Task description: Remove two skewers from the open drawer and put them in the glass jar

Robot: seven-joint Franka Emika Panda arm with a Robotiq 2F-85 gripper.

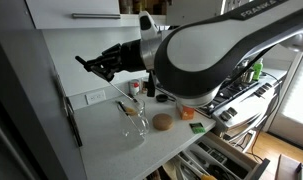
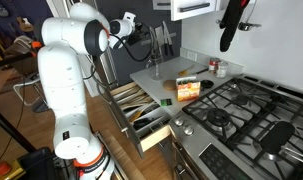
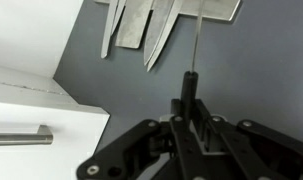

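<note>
As gripper [image 3: 189, 88] holds one skewer [image 3: 195, 45], one jar [image 1: 135, 122] stands on counter

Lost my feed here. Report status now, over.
Tool shut on one skewer, up off the counter. Glass jar on counter, lower, apart. Wall knives ahead of skewer tip.

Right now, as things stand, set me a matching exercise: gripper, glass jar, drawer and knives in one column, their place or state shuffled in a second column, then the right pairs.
Column one:
1. gripper
2. glass jar
3. drawer
4. knives

Column two:
A. pulled open below the countertop
B. hanging on the wall
C. shut on a thin skewer
D. standing on the countertop

Pairs: 1-C, 2-D, 3-A, 4-B.
</note>
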